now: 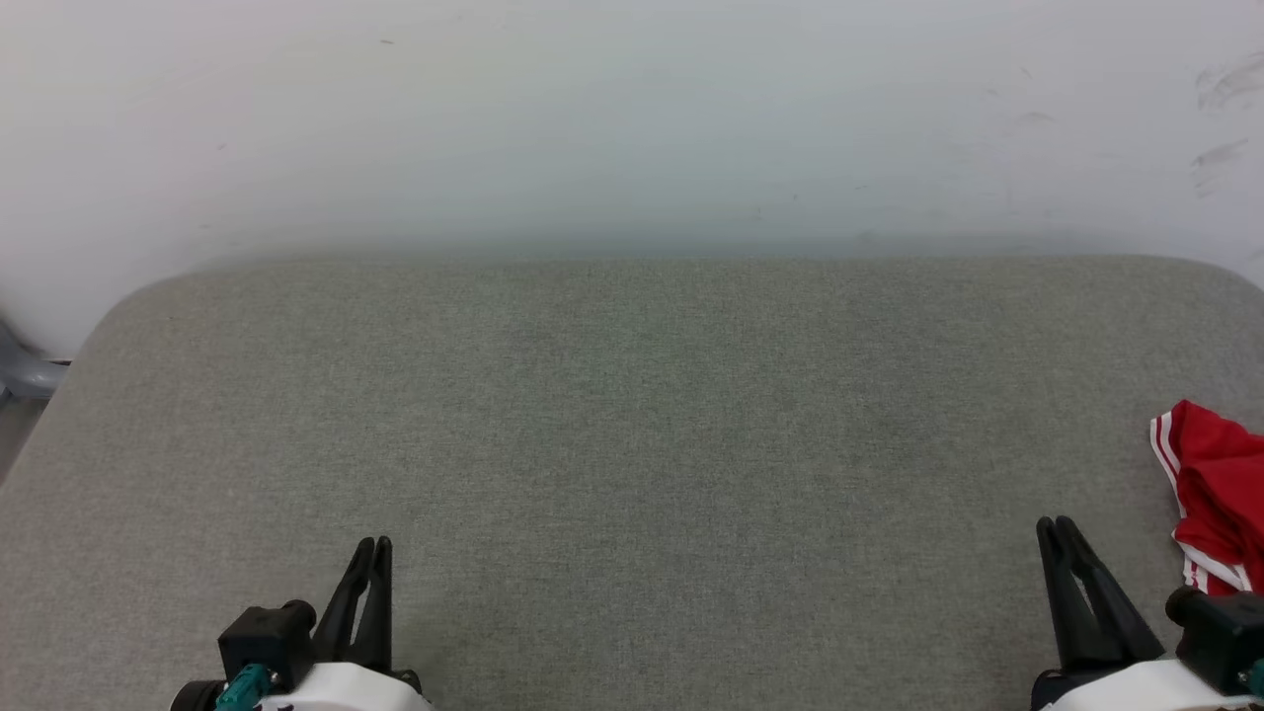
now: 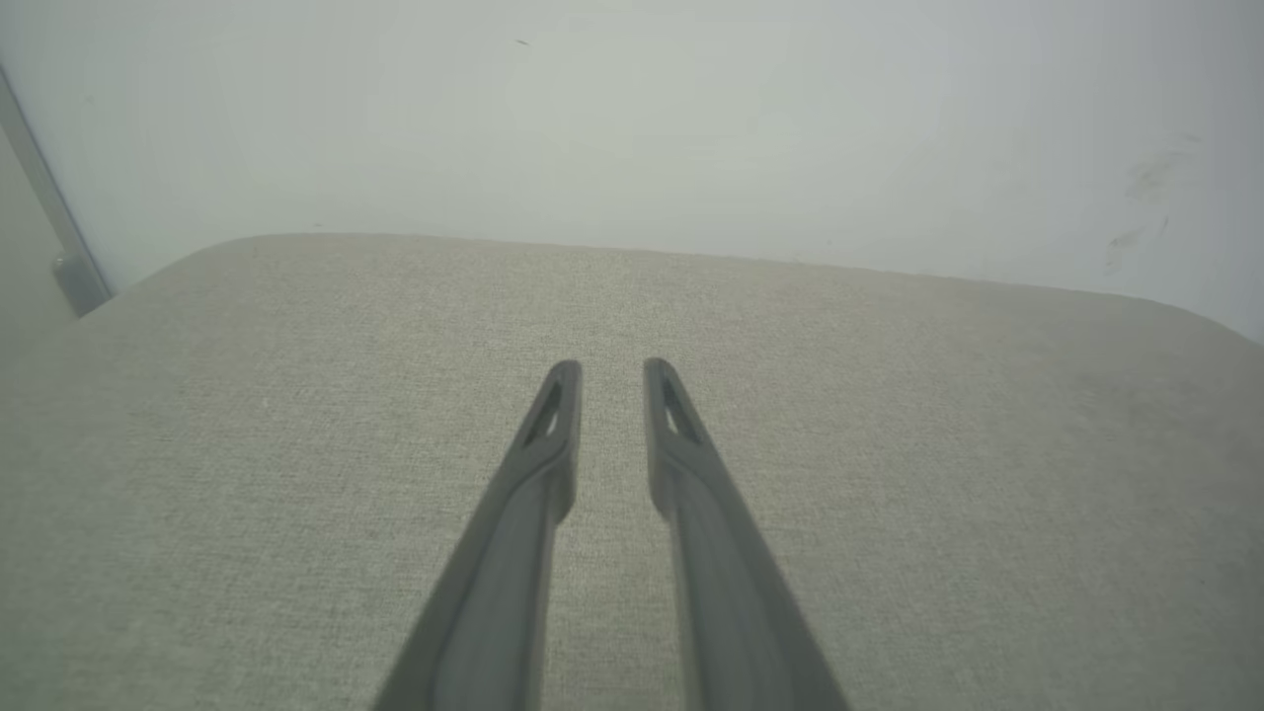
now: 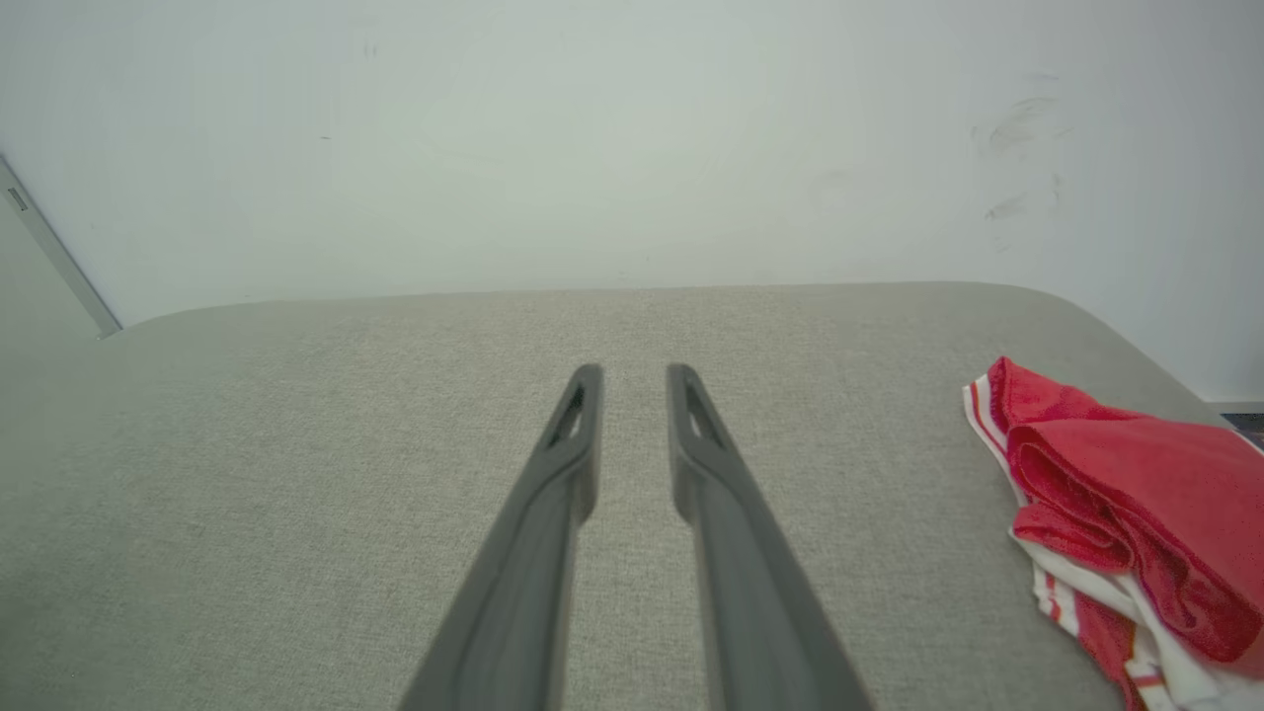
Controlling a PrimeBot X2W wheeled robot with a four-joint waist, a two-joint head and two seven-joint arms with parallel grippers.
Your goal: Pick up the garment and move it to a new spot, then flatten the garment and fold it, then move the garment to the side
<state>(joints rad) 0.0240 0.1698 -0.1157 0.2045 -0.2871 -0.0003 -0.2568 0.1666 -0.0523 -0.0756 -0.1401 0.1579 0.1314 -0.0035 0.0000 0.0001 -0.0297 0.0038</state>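
The garment (image 1: 1220, 484) is a crumpled red heap with white stripe trim, lying at the right edge of the grey padded surface (image 1: 632, 415). In the right wrist view the garment (image 3: 1116, 474) sits well to the right of my fingers, bunched with white folds underneath. My right gripper (image 1: 1053, 523) (image 3: 632, 370) hovers near the front right, just left of the heap, fingers a narrow gap apart with nothing between them. At the front left, my left gripper (image 1: 375, 541) (image 2: 612, 365) is also slightly open and holds nothing.
A pale wall (image 1: 632, 118) rises directly behind the surface's rounded far edge. A grey metal part (image 1: 20, 370) shows past the left corner. The garment hangs close to the right rim.
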